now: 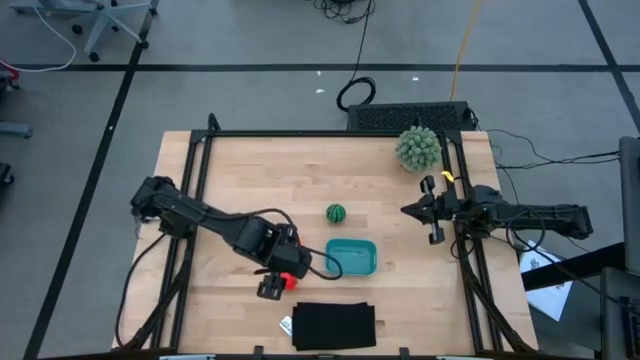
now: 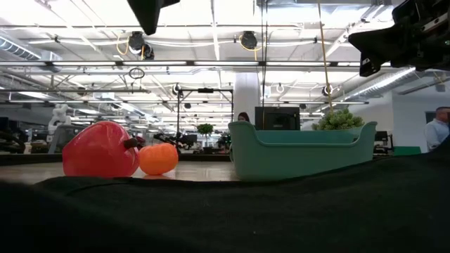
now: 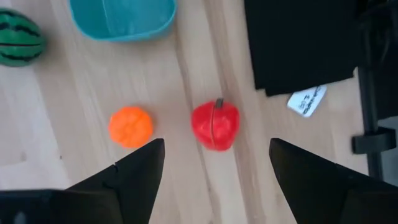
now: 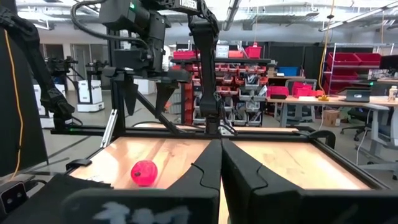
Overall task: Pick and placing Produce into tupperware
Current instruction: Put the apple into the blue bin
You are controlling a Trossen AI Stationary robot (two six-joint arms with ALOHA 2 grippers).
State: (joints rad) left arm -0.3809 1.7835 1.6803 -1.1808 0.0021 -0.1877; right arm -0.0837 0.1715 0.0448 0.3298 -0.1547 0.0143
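The red tomato [image 3: 215,124] lies on the wood next to the orange ball [image 3: 130,126]. My left gripper [image 3: 216,148] hovers above them, open, its fingers pointing down on either side of the tomato [image 1: 291,282] without touching it. The orange is hidden under this gripper in the high view. The striped watermelon [image 1: 336,212] sits alone toward the far side of the teal tupperware [image 1: 350,257], which shows nothing inside. My right gripper [image 1: 408,211] waits, shut [image 4: 221,165], raised at the table's right side. At table height the tomato [image 2: 100,150] and orange [image 2: 157,159] stand left of the tupperware [image 2: 299,149].
A black flat rectangle [image 1: 333,325] lies at the near edge, a white label [image 3: 308,99] beside it. The pale-green spiky ball [image 1: 417,148] sits at the far right corner. Bare wood spreads across the far left of the table [image 1: 260,170]. Black frame rails run along both sides.
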